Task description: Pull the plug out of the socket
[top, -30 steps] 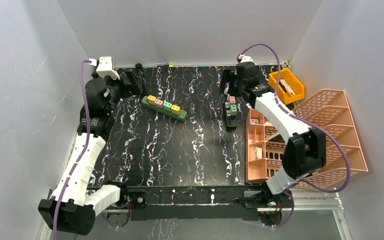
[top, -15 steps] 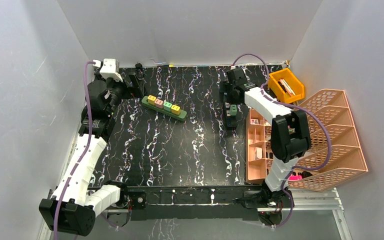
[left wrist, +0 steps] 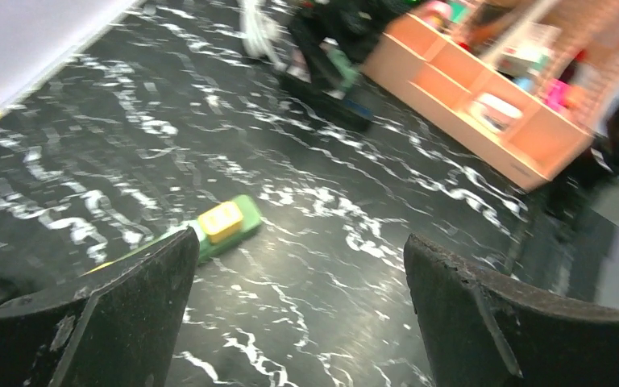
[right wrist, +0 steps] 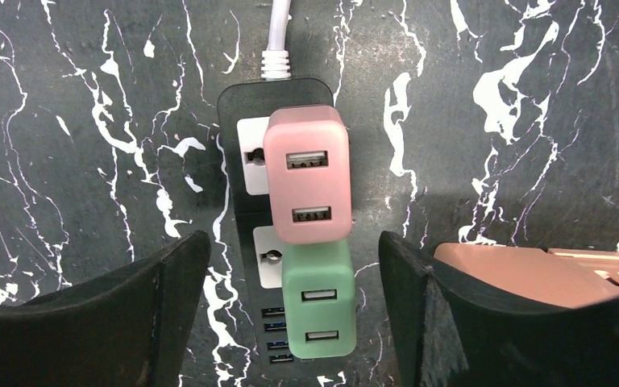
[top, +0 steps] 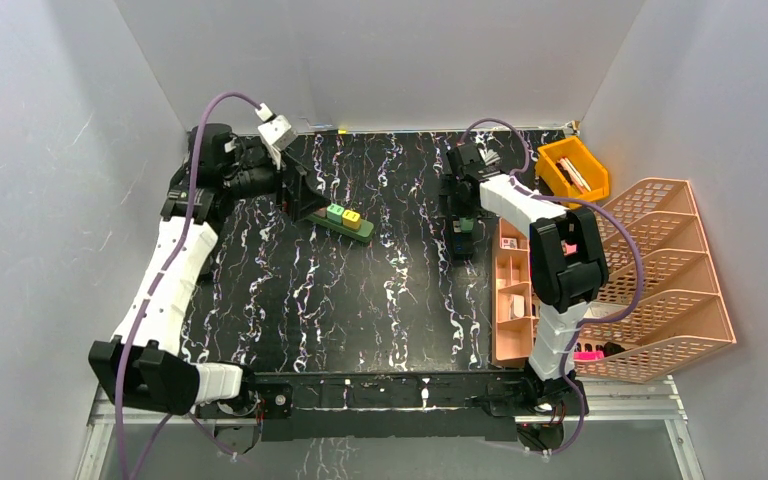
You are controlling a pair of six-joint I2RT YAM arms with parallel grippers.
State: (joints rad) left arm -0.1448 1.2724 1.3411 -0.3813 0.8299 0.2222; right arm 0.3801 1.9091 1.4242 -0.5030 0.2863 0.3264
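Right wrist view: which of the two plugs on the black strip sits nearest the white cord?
The pink plug, on the black strip right beside the white cord; the green plug sits past it, by the USB ports.

Right claw (right wrist: 290,242) spread over socket strip (right wrist: 238,100); pink plug (right wrist: 306,187), green plug (right wrist: 319,300) seated.

Holds the left arm (top: 165,280) stretched toward the far left, left pincer (left wrist: 300,246) spread wide; holds the right arm (top: 560,250) folded, right pincer (right wrist: 294,242) aimed down at a slant, parted.

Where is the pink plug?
In the right wrist view, the pink plug sits on the black strip, beside the green plug, under the right gripper.
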